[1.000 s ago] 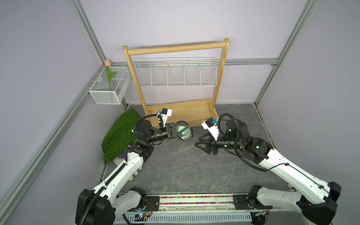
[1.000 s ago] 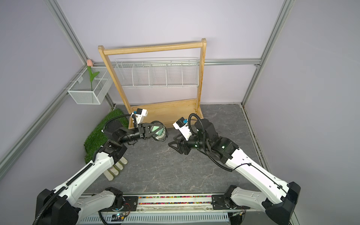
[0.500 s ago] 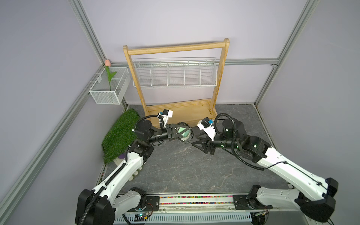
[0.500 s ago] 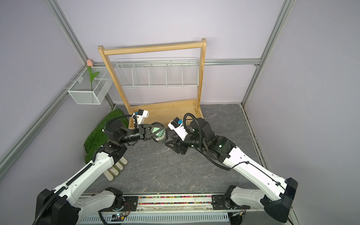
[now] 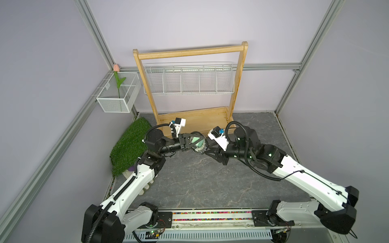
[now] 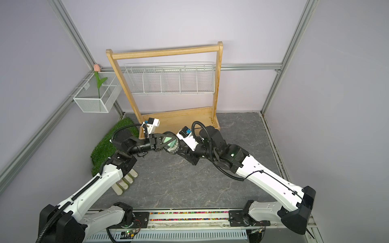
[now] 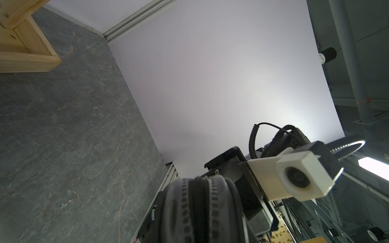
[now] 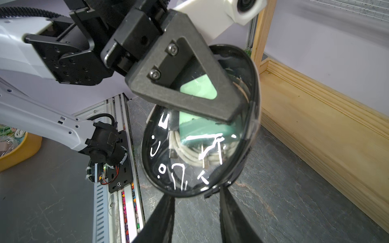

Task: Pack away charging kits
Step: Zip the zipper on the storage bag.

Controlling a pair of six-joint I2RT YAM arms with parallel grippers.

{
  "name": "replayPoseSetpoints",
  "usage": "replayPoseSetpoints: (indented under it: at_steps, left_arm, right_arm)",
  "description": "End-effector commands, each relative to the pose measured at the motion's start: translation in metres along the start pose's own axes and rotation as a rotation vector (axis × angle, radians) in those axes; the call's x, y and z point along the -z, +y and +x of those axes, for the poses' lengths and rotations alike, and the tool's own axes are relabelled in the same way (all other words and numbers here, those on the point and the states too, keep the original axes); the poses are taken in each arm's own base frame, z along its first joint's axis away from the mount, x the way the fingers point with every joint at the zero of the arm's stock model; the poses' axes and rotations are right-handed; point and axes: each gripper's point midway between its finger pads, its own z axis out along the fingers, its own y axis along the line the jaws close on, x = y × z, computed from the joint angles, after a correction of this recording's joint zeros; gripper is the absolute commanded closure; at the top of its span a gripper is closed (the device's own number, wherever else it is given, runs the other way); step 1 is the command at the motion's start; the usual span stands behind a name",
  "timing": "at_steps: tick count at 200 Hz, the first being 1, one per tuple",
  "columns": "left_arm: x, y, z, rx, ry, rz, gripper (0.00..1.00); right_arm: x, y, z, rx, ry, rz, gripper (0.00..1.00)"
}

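Observation:
My left gripper (image 5: 194, 143) is shut on an oval clear pouch with a black rim (image 8: 200, 126) and holds it above the floor in front of the wooden rack. Inside the pouch lie the charging kit's mint-green charger block (image 8: 197, 124) and its white cable coil (image 8: 189, 151). In the left wrist view the pouch's zip edge (image 7: 200, 210) shows close up at the bottom. My right gripper (image 8: 194, 194) is open. Its two fingertips stand on either side of the pouch's lower rim, next to a small black tab (image 8: 212, 190). Whether they touch the rim I cannot tell.
A white wire shelf (image 5: 189, 80) hangs on the wall behind the wooden rack, and the rack's base tray (image 5: 195, 120) lies just behind the grippers. A green grass mat (image 5: 130, 145) and a wall basket with a tulip (image 5: 117, 94) are at the left. Pale items (image 6: 126, 181) sit under my left arm.
My right arm has moved left up to the pouch and its jaws have narrowed. The left arm and the pouch have stayed still.

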Motion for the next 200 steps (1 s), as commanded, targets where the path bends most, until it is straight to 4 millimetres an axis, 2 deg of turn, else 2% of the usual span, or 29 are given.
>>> replayPoseSetpoints:
  at_steps: [1, 54, 147, 156, 185, 200]
  left_arm:
    - [0.002, -0.028, 0.011, -0.005, 0.066, 0.080, 0.92]
    - [0.003, -0.028, 0.013, -0.007, 0.067, 0.081, 0.92]
    - [0.005, -0.015, 0.021, 0.008, 0.089, 0.034, 0.97]
    - [0.004, -0.013, 0.024, 0.012, 0.106, 0.028, 1.00]
    - [0.004, 0.002, 0.039, 0.009, 0.159, -0.023, 1.00]
    - [0.002, 0.002, 0.046, -0.001, 0.185, -0.019, 1.00]
  right_arm:
    - [-0.003, 0.004, -0.008, 0.049, -0.015, -0.007, 0.69]
    - [0.004, -0.003, -0.013, 0.078, -0.037, 0.048, 0.94]
    - [0.020, -0.019, -0.014, 0.147, -0.024, 0.166, 0.94]
    - [0.019, -0.022, -0.014, 0.151, -0.013, 0.181, 0.94]
    - [0.018, -0.028, -0.020, 0.176, -0.001, 0.213, 0.94]
    - [0.015, -0.028, -0.024, 0.190, 0.014, 0.207, 0.94]
